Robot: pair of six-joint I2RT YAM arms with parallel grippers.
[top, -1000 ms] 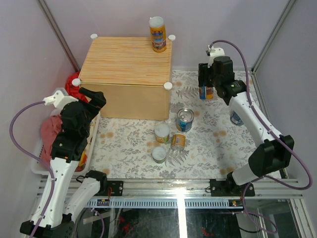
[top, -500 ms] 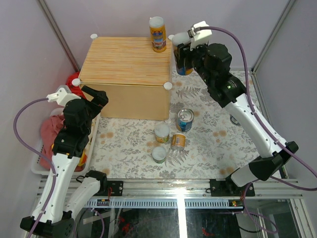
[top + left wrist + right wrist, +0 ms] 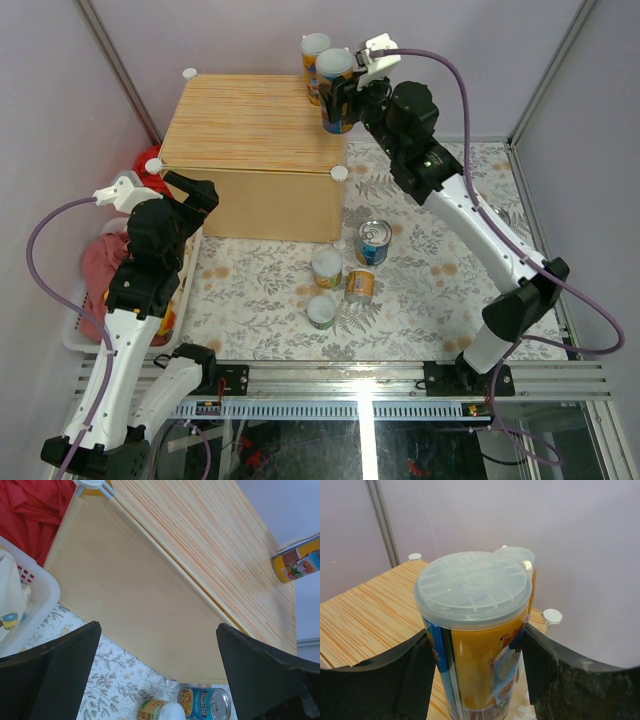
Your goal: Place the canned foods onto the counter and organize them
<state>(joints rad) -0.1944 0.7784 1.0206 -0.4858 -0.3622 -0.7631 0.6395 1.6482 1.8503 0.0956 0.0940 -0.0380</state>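
Above the far right corner of the counter (image 3: 250, 125), the right gripper (image 3: 476, 672) pinches a tall can (image 3: 472, 605) close beside the standing can (image 3: 313, 62) and corner knob (image 3: 552, 615); lowered off-line, it could topple its neighbour or tip off the edge.

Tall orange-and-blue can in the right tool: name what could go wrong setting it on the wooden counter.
1. The tall orange-and-blue can in the right tool hangs close beside a matching can standing at the light-wood counter's far right corner; lowering it could knock that one over.
2. It is near the counter's right edge and a white round knob; landing on either could tip it.
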